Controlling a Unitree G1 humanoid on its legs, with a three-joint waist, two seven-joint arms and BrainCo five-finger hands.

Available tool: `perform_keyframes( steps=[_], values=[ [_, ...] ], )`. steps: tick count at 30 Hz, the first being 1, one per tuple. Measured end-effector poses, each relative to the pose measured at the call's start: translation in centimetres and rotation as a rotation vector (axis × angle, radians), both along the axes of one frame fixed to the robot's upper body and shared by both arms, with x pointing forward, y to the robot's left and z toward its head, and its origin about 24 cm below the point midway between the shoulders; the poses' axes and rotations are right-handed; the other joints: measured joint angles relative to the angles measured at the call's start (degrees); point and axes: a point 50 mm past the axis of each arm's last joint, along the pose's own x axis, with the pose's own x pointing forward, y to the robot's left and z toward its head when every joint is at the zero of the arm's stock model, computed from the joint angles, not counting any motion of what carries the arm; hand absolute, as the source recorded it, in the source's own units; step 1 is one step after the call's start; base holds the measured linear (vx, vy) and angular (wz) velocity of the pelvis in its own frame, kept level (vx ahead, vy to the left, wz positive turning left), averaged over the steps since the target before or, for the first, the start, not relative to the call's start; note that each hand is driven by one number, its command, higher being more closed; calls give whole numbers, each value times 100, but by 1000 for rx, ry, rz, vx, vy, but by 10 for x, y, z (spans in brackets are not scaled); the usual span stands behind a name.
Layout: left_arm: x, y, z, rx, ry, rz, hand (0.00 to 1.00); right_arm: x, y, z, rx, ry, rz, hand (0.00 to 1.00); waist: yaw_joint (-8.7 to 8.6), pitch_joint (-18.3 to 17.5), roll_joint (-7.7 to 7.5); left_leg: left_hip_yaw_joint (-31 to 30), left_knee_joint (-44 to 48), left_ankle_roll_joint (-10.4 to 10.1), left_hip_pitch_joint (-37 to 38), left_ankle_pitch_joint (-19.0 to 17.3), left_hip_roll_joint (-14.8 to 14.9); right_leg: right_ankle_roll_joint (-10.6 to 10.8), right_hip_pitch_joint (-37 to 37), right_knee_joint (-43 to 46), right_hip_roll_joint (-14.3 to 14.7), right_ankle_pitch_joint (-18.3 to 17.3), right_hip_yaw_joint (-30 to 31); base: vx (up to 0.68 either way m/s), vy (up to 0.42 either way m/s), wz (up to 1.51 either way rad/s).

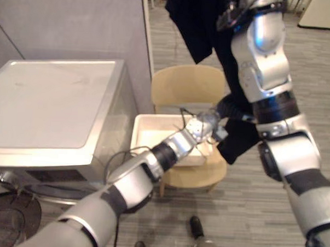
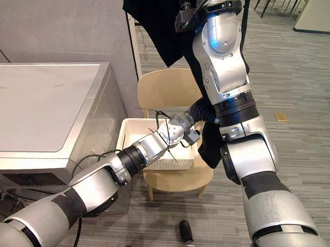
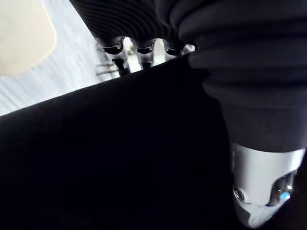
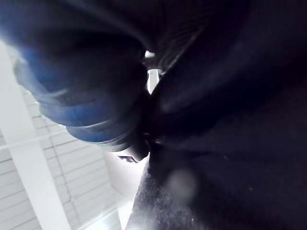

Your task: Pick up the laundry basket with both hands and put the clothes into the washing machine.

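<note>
Black garment (image 2: 158, 25) hangs vertically from the raised right hand (image 4: 96, 91) at top centre, grip not readable; left hand (image 2: 174, 129), over the white basket (image 2: 169, 163), hold unclear, is nearer the washing machine (image 2: 39, 107) at frame left.

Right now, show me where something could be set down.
Free: the silver washing machine's flat top; the grey carpet right of the tan wooden chair. Crowded: the white laundry basket on that chair, with the left hand and hanging black garment at its edge.
</note>
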Motion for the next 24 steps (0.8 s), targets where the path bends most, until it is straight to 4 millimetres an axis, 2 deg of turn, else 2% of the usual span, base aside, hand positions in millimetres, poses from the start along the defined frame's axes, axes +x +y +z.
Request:
perform_keyframes(
  steps=[3, 4, 11, 15, 24],
  values=[
    [5, 6, 8, -44, 1, 36, 0, 0, 0, 1, 3, -2, 1, 100, 6, -1, 74, 25, 90, 12, -2, -98, -5, 0, 2, 9, 1, 0, 43, -8, 0, -8],
    [8, 9, 9, -52, 3, 47, 100, -1, -2, 2, 12, -5, 0, 100, 5, 0, 87, 24, 107, 9, -3, -110, -5, 0, 3, 9, 2, 0, 51, -8, -4, -4],
    [16, 21, 14, -80, 6, 88, 100, -3, -17, 3, 80, -16, -11, 100, 13, 0, 91, -28, 109, 0, -14, -103, -6, -1, 12, 7, 2, 0, 25, 0, -3, 1],
    [19, 26, 16, -97, 9, 104, 100, -2, -19, -3, 81, -5, -14, 100, 14, 0, 91, -49, 110, 29, -25, -84, -6, 0, 12, 4, 1, -1, 13, 0, -3, 1],
    [25, 40, 25, -159, 2, 163, 100, -4, -23, -2, 89, -14, -17, 100, 12, -1, 90, -58, 113, 31, -28, -83, -6, 0, 14, 4, 1, -1, 9, 0, 0, 0]
  ],
)
